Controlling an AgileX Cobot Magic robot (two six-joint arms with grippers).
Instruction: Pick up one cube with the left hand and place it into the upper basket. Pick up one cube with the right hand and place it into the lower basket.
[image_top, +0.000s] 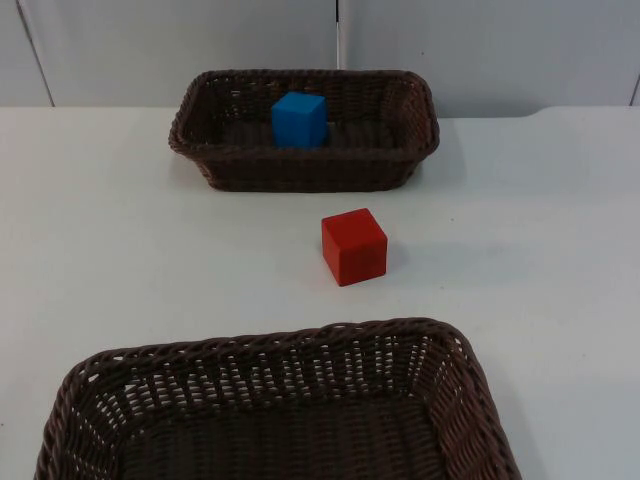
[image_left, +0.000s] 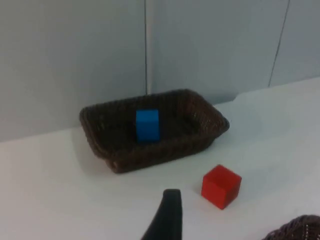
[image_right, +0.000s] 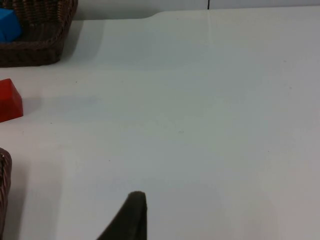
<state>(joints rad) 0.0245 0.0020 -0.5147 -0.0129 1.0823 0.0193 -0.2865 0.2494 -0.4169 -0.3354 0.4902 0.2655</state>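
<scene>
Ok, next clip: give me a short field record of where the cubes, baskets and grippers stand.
blue cube: inside upper basket
red cube: on the table, between the two baskets
lower basket: holds no cube
left gripper: above the table, well away from red cube
right gripper: over bare table, to the side of both baskets
remaining: red cube into lower basket

White table (image_top: 100, 220) carries two wicker baskets (image_top: 305, 170) and a red cube (image_top: 353, 247).
</scene>
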